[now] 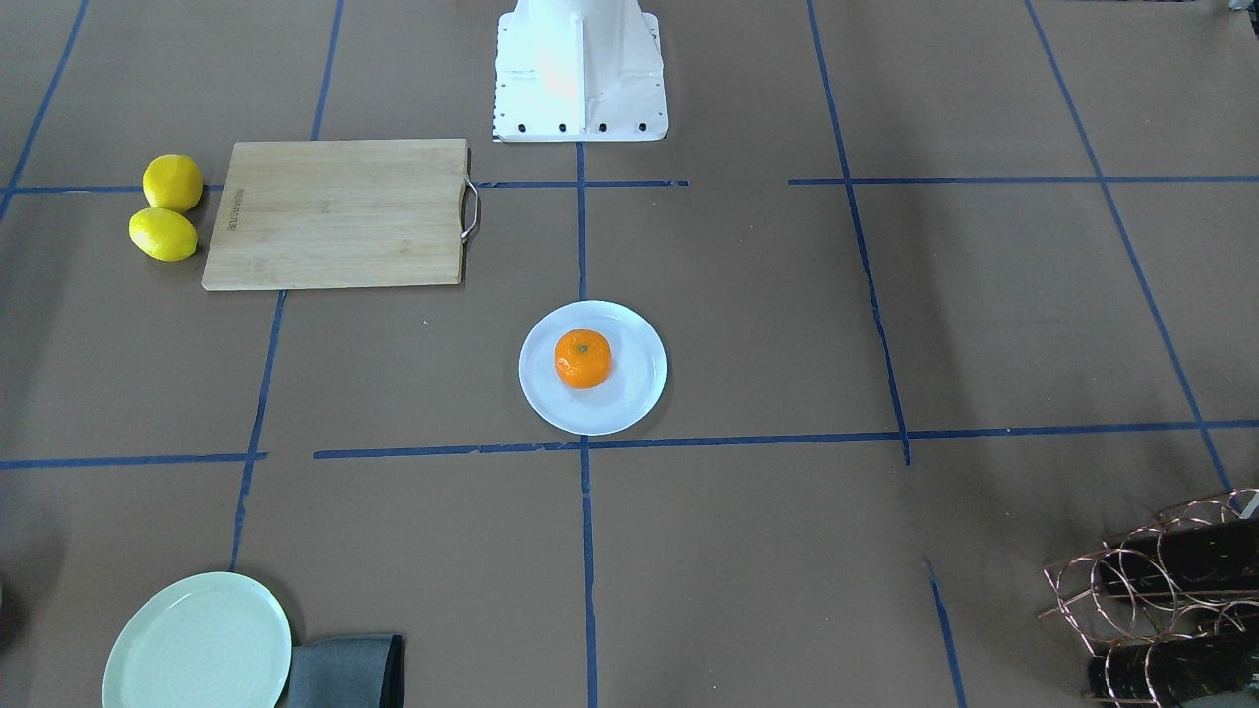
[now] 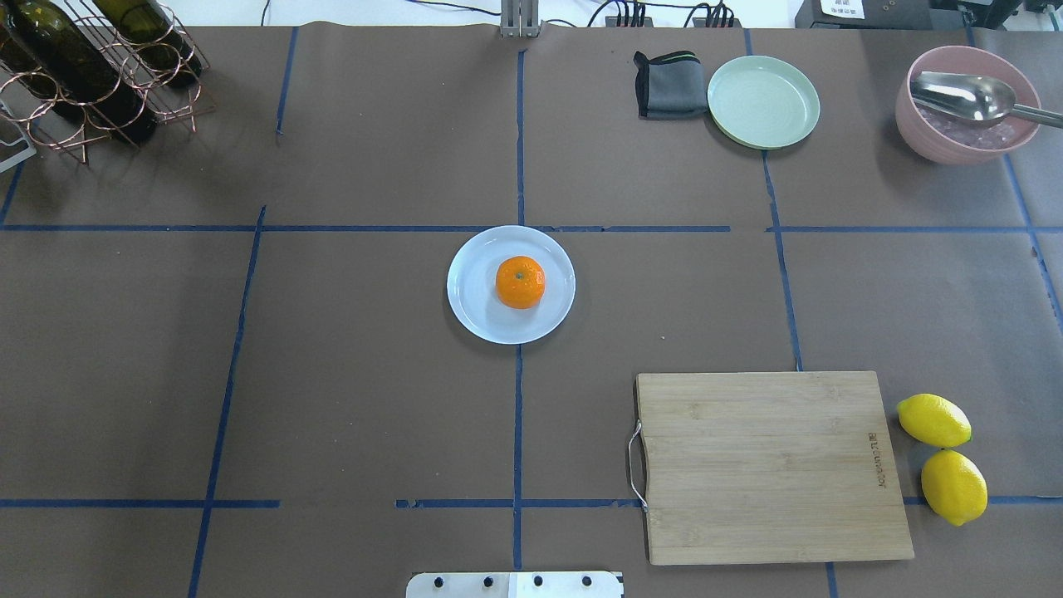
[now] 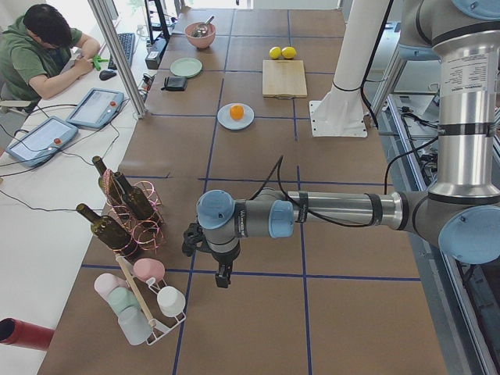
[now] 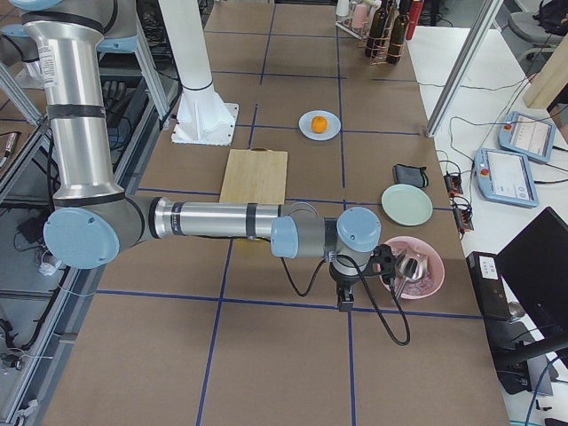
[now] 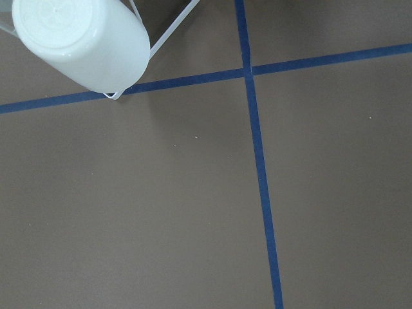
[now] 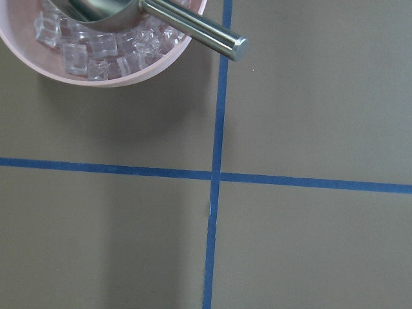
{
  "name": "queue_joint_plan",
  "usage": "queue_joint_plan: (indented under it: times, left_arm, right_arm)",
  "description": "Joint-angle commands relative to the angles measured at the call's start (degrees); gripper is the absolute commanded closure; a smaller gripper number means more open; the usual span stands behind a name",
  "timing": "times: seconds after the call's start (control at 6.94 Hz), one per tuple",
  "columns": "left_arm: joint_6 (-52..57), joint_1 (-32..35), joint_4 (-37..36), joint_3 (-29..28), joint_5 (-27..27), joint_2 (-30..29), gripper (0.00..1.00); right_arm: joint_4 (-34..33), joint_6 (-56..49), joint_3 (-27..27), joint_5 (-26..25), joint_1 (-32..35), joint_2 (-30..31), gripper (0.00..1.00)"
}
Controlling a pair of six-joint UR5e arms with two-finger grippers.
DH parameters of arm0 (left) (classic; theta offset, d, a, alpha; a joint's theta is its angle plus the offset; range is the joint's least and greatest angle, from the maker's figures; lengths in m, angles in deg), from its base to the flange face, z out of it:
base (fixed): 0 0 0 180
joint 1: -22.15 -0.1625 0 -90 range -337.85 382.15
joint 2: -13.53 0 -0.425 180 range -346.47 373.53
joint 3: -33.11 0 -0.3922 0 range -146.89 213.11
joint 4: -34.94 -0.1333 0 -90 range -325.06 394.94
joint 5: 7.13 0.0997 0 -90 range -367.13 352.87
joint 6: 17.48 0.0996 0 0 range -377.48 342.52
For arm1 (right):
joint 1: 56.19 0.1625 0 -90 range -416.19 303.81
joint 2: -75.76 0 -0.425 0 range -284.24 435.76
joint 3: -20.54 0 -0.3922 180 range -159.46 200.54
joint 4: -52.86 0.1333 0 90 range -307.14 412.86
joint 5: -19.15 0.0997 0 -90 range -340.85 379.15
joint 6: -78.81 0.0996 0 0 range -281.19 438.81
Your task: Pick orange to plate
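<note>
Brown paper gridded with blue tape covers the tabletop (image 2: pixel 374 399). The left end effector (image 3: pixel 223 280) hangs over bare paper just beside a cup rack (image 3: pixel 144 301). The right end effector (image 4: pixel 344 302) hangs next to a pink bowl (image 2: pixel 947 149) of ice. Whether either is wide or narrow cannot be told from the side views. Well apart from both, between them along the tabletop, the orange (image 2: pixel 521 282) rests stem-up on the plate (image 2: pixel 473 291).

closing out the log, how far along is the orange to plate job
Done: the orange sits on the pale blue plate, near its middle. In hand: nothing; the left arm is off by the cup rack and the right arm by the pink bowl, neither near the plate. Left: nothing visible.
</note>
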Motion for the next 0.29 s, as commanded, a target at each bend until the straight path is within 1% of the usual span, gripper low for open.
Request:
queue_joint_plan:
  times: [0.0,0.14]
  left_arm:
    - [-0.1,0.0,0.0,0.0,0.0,0.0,0.00]
    - [-0.1,0.0,0.0,0.1,0.0,-0.1,0.00]
  right_arm:
    - [0.1,0.0,-0.1,0.1,0.0,0.0,0.00]
    - [0.1,0.0,-0.2,0.1,0.1,0.0,0.00]
